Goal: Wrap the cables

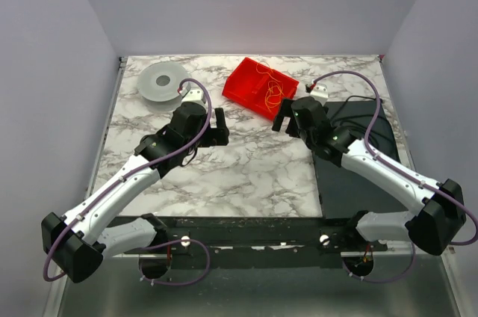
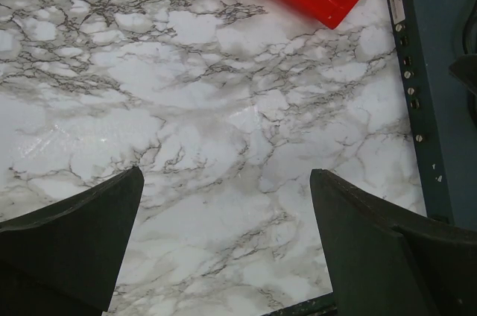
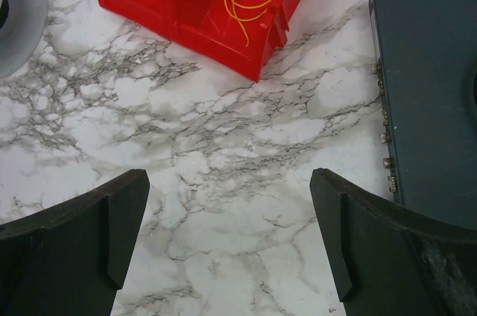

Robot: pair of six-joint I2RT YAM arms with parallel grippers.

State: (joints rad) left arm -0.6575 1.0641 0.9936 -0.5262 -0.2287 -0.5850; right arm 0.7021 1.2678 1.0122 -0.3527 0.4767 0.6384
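Over the marble table (image 1: pixel 246 175), the left arm (image 1: pixel 112 197) and right arm (image 1: pixel 381 171) stretch forward and angle toward each other. The left claw (image 1: pixel 221 128) hovers near of the one red bin (image 1: pixel 240 87), the right claw (image 1: pixel 283 116) just beside its right end. Both claws gape wide, holding nothing. The black cables lie on the dark box; thin yellow bands (a loose tangle, strands too fine to count) lie inside the bin. One grey spool (image 1: pixel 160 81) sits far left; one dark box (image 1: pixel 358 160) lies right.
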